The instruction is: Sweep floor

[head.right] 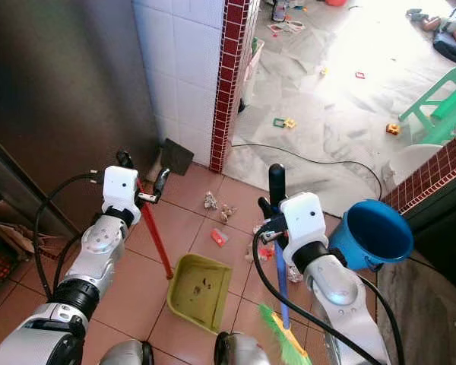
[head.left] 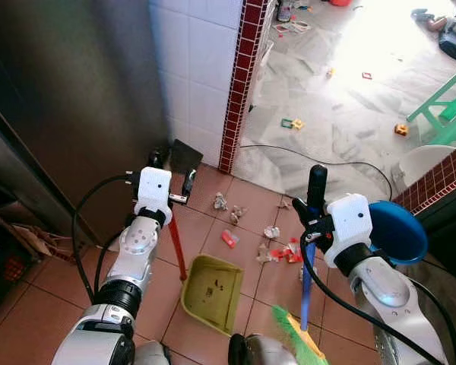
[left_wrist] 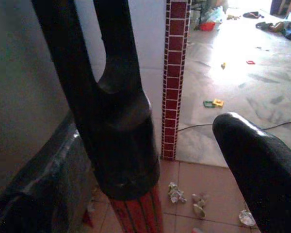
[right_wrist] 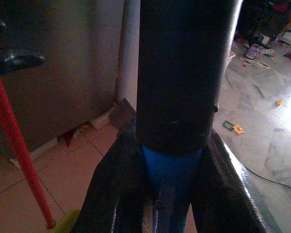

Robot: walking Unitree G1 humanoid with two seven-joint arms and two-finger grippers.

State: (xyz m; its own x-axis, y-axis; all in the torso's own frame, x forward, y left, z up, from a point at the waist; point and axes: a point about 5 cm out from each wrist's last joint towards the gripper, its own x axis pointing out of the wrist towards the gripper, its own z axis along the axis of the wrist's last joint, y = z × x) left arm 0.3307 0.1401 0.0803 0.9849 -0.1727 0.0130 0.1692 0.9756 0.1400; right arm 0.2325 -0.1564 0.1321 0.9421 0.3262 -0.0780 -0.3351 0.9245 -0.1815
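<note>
My left gripper (head.left: 172, 176) is open around the black top of the dustpan's red handle (head.left: 178, 247). In the left wrist view the handle grip (left_wrist: 117, 145) stands between the two fingers (left_wrist: 262, 170) that show. The yellow-green dustpan (head.left: 210, 293) lies on the brown tiles between my arms. My right gripper (head.left: 313, 220) is shut on the broom's blue shaft (head.left: 307, 293) just below its black grip (right_wrist: 182, 73). The green and yellow bristles (head.left: 292, 331) rest on the floor near my feet. Crumpled paper (head.left: 220, 201) and red scraps (head.left: 285, 251) lie beyond the dustpan.
A steel-fronted unit (head.left: 61, 99) and a white tiled wall with a red brick edge (head.left: 239, 84) stand to the left. A blue bucket (head.left: 399, 228) sits beside my right arm. A black cable (head.left: 311, 156), small toys (head.left: 292, 123) and a green stool (head.left: 448, 106) are on the marble floor ahead.
</note>
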